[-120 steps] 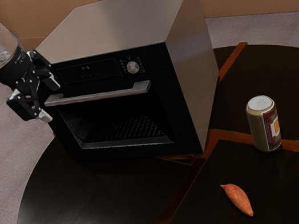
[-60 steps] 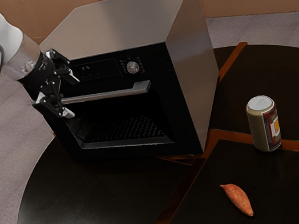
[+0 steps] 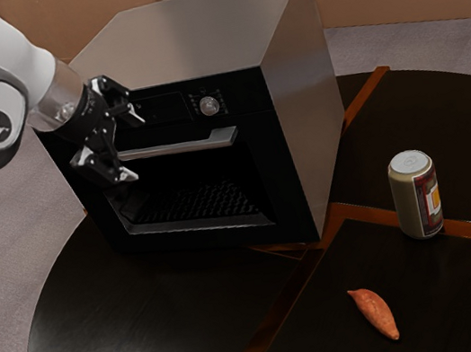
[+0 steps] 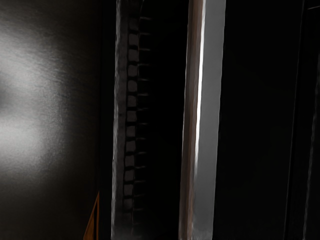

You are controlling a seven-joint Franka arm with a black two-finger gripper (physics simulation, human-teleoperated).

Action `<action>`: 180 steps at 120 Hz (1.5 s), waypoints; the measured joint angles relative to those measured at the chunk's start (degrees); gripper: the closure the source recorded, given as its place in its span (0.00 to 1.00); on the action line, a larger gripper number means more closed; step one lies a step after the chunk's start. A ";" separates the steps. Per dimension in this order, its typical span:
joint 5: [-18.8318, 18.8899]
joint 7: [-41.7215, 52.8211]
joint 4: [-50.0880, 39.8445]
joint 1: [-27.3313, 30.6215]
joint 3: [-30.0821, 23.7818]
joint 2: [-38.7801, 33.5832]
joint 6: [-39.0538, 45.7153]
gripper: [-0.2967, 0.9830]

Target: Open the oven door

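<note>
Fingers of the gripper [image 3: 132, 147] stand apart, above and below the handle [image 3: 185, 146] of the closed oven door [image 3: 272, 165], near the tabletop [image 3: 153, 327] edge at the exterior view's left, so grasping seems in hand, requiring next closing, then pulling.

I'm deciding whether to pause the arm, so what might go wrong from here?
The open gripper is near the handle's end on the exterior view's left; closing there might catch little of the handle and slip off. Its upper finger is by the control panel and may scrape it.
</note>
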 joint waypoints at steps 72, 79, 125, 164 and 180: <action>-0.88 0.76 -6.79 0.13 0.00 0.06 6.56 0.23; -1.20 0.79 -7.54 0.17 0.00 0.09 6.94 0.23; -1.64 0.90 -21.74 2.99 0.13 -11.78 10.11 0.23; -1.61 1.00 -42.29 19.29 0.25 -39.15 10.35 0.24; -1.55 0.10 -25.58 18.50 -12.90 -31.06 5.21 0.24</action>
